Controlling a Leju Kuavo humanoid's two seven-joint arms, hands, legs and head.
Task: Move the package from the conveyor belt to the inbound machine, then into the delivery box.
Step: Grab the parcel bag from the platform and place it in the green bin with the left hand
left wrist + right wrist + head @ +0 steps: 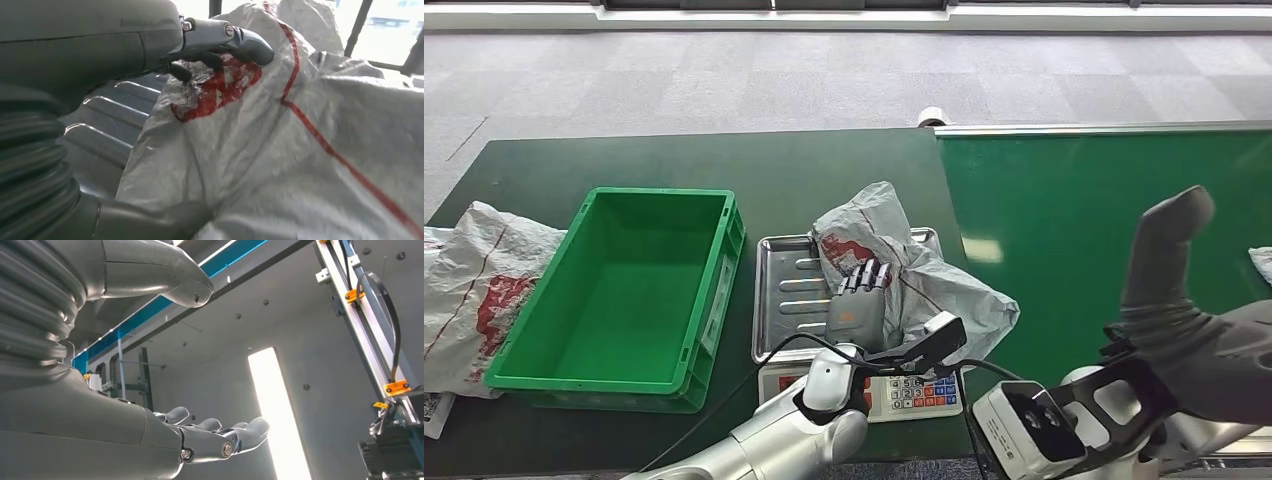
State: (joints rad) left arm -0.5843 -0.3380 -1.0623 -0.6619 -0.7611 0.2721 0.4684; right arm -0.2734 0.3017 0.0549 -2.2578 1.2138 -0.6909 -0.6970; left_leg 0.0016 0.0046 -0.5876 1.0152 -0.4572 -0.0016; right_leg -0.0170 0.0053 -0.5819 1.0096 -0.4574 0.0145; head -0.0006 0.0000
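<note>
The left hand [860, 300] presses its fingers [235, 42] into a crumpled white package [904, 270], gripping it on the scale's metal tray [786, 290]. The package hides the tray's right side. The right hand [1184, 300] hovers over the green conveyor belt [1064, 210], open and empty, beside a green crate [629, 285].

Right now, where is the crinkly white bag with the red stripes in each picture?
Head view: the white package lies on the metal scale tray, middle of the picture, under the left hand.
Left wrist view: the package takes up most of the picture.
Right wrist view: not in it.
Shared landmark: the ribbed tray.
</note>
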